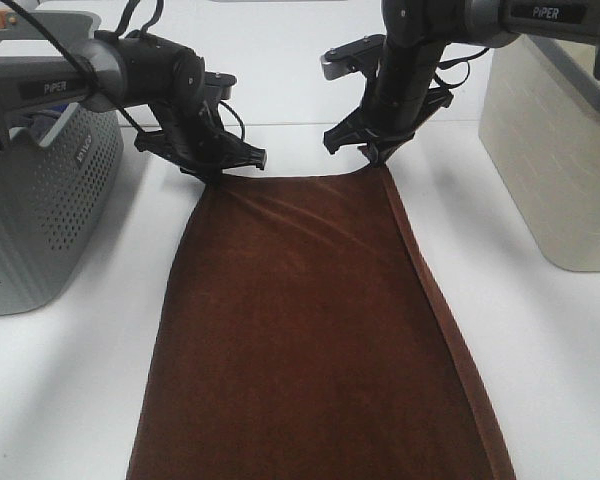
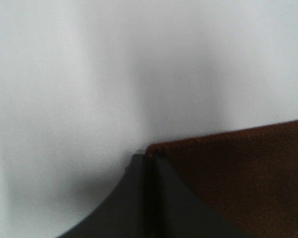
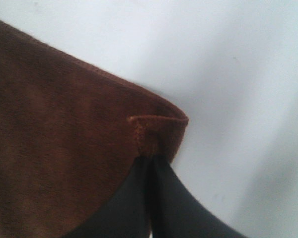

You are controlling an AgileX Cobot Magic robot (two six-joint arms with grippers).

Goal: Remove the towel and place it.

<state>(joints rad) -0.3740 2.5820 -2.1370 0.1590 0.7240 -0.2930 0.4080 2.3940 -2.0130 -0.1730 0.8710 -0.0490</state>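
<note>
The towel [image 1: 310,330] lies spread down the middle of the desk [image 1: 550,380], each far corner pinched in a closed pincer, left [image 1: 217,172] and right [image 1: 380,160], the right one already lifted a little, so placing seems still to come.

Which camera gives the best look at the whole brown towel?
The exterior high view: the towel lies spread across the table, both far corners pinched. The left wrist view shows only one corner at the shut fingers; the right wrist view shows its hemmed corner.
</note>
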